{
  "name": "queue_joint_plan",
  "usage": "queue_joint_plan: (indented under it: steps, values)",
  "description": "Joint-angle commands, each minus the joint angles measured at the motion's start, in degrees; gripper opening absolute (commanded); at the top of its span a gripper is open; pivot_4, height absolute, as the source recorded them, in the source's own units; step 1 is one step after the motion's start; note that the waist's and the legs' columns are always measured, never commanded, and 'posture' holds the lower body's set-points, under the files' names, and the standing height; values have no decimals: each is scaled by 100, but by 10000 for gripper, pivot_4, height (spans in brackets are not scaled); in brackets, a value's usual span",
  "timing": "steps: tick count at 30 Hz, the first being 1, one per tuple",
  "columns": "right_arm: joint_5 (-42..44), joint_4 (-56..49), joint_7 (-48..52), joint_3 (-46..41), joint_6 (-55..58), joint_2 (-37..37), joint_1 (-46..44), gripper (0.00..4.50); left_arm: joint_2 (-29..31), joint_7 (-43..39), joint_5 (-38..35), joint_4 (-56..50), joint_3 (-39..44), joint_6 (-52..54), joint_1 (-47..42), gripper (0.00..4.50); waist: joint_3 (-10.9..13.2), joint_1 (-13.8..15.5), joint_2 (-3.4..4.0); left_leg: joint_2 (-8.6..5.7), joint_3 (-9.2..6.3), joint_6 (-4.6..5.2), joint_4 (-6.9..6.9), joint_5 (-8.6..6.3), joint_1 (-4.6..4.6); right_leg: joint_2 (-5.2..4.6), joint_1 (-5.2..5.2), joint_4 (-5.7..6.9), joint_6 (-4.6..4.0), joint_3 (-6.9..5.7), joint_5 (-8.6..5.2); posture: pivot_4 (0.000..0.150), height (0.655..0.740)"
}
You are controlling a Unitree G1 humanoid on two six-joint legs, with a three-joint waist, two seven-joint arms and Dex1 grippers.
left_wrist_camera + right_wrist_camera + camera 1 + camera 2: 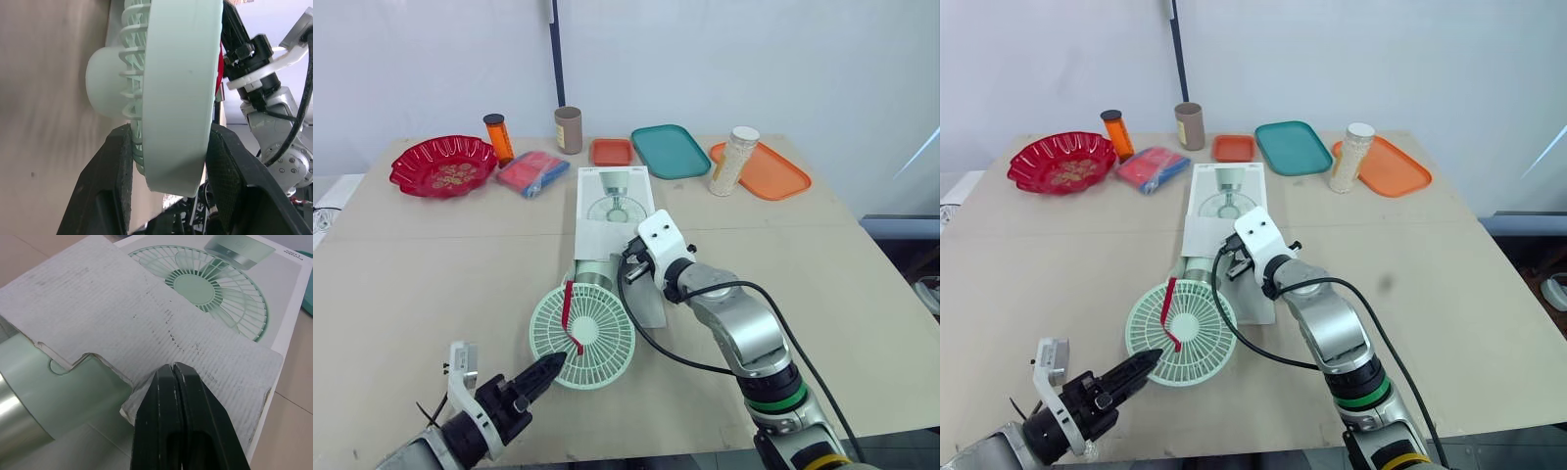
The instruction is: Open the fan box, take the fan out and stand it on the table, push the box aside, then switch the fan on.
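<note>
1. The worktop (pixel 421 264) is a pale, matte wood-look board.
2. The fan box (pixel 615 206) is flat white card lying mid-worktop, with a fan printed on its top face. The near end is open, and a grey corrugated flap (pixel 98 298) with a notched edge is folded out.
3. The fan (pixel 582 336) is mint-green plastic with a round ribbed grille and a smooth thick rim. It lies just in front of the box's open end, face up and tilted. A red strip (pixel 570 313) crosses the grille.
4. The fan's shiny pale-green cylindrical base (pixel 595 270) sits at the box mouth, partly under the flap.
5. The left pincer (pixel 168 132) pinches the fan's near rim. One black textured finger (pixel 115 181) is on the back ribs and the other is on the front edge.
6. The right pincer (pixel 174 369) has its fingers pressed together with no gap, tips on the corrugated flap by the notch.
7. Along the far edge:
   - a red scalloped glossy bowl (pixel 443 164)
   - an orange bottle (pixel 498 137) with a dark cap
   - a blue-and-red packet (pixel 532 173)
   - a brown cylinder (pixel 569 129)
   - a small orange tray (pixel 612 151)
   - a teal rounded tray (pixel 670 150)
   - a larger orange tray (pixel 773 176)
   - a clear jar (pixel 734 162) of pale grains, standing at the larger orange tray's edge
</note>
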Motion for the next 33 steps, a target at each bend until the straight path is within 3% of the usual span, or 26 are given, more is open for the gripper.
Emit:
queue_joint_plan:
  steps: [1,6,8,13,14,20,25,33]
  values:
    - [-121,486,-39,107,460,-134,252,0,98,-97,195,70,-69,122,527,16493,0,0,1,1,1,-1,0,-1,2,0,0,0,0,0,-1,1500,7382]
    - [-127,521,-27,115,440,-120,234,0,127,-293,367,175,-57,63,517,16493,0,1,1,1,0,-1,-2,-1,6,0,1,0,-6,-2,-11,1500,7382]
    - [-137,534,-24,110,426,-117,231,0,112,-363,436,201,-54,48,471,26653,1,2,2,1,0,-1,-2,-1,6,0,1,0,-5,-2,-11,1500,7382]
    - [-140,524,-24,108,425,-109,246,0,113,-415,479,284,15,12,375,43441,5,30,2,0,-4,0,-1,0,3,0,1,0,-3,-3,-11,1500,7382]
    - [-139,514,-25,111,429,-105,253,0,115,-444,488,300,44,12,352,44726,5,30,1,0,-4,0,0,0,3,0,2,0,-2,-3,-11,1500,7382]
    - [-158,528,-28,132,419,-81,264,0,176,-531,278,260,237,38,324,44726,6,32,0,1,-4,0,0,0,2,0,1,0,-2,-3,-11,1500,7382]
    - [-174,563,-16,127,392,-96,255,0,439,-907,-285,215,932,75,470,44726,6,33,0,1,-4,-1,-1,0,2,-1,0,0,-3,-4,-11,1500,7382]
    - [-251,680,-19,163,293,-90,220,0,825,-1614,-322,108,1653,196,894,44726,9,39,-6,2,-2,-1,-1,0,2,-5,-1,-2,-3,-8,-12,1500,7382]
